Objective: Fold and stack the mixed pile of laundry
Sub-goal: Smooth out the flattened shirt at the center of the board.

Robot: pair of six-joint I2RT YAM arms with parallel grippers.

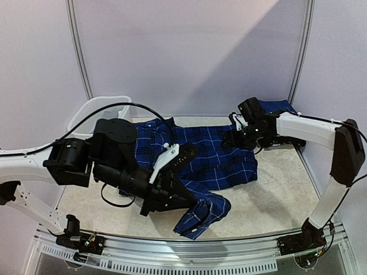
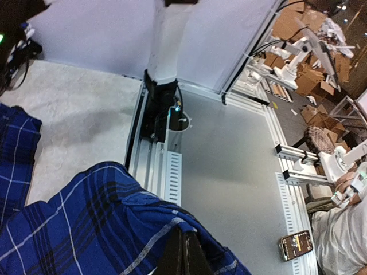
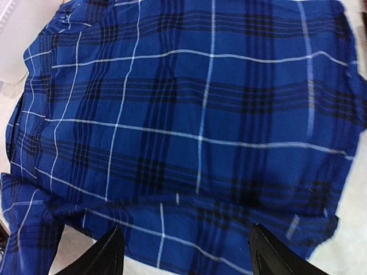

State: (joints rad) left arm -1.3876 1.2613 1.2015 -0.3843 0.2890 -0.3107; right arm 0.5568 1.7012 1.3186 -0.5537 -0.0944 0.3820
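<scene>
On the table (image 1: 281,177), centrally, your plaid shirt (image 1: 221,157) lay mostly spread, left gripper (image 1: 190,201) clamped on its near edge, right gripper (image 3: 188,259) gaping above its far right, and its folding seemed barely begun, folded blue clothes already stacked at the back right.

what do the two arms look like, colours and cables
Both have white tubular links with bulky black joint housings. The left arm carries a looping black cable, and its black left tool has a white bracket. The right arm's black right tool has two pointed dark fingers.
</scene>
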